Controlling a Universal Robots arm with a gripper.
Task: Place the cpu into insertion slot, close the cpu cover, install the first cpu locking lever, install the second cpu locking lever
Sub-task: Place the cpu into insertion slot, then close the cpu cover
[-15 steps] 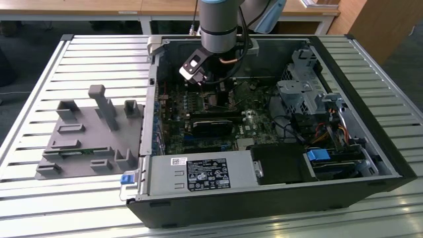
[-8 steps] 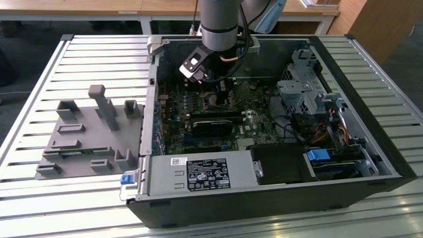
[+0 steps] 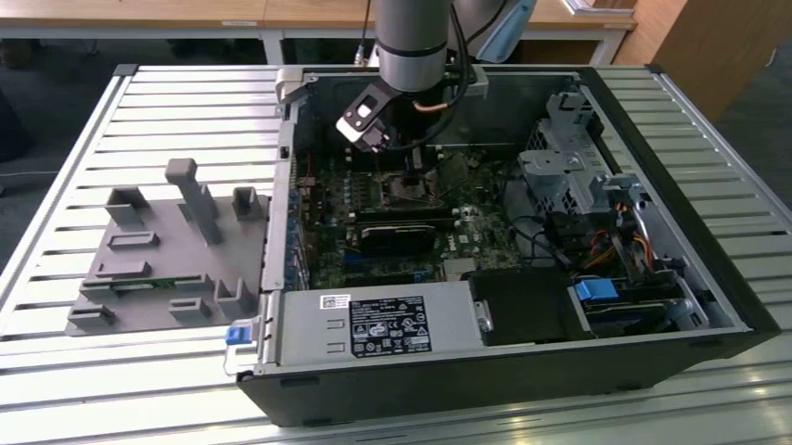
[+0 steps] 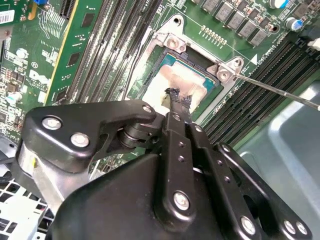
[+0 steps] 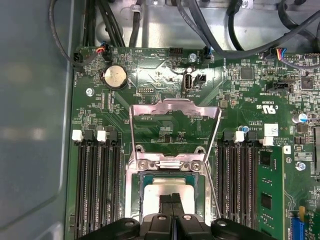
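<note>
The cpu (image 5: pixel 162 192) lies flat in the insertion slot (image 3: pixel 406 190) on the green board, its silvery face smeared with pale paste (image 4: pixel 192 82). My gripper (image 4: pixel 177 99) is shut, and its black fingertips (image 5: pixel 172 201) come down onto the middle of the chip's face. The cpu cover (image 5: pixel 175 107), a thin metal frame with a square window, stands swung open beyond the socket's hinge. A thin wire locking lever (image 4: pixel 280 92) sticks out raised beside the socket. In the exterior view the arm (image 3: pixel 409 46) reaches down into the open computer case.
Long black memory slots (image 5: pixel 95 185) flank the socket on both sides. A black graphics card (image 3: pixel 402 232) lies just in front of it, with the power supply (image 3: pixel 371 324) at the case's front. A grey fixture tray (image 3: pixel 161 250) sits on the slatted table at the exterior view's left.
</note>
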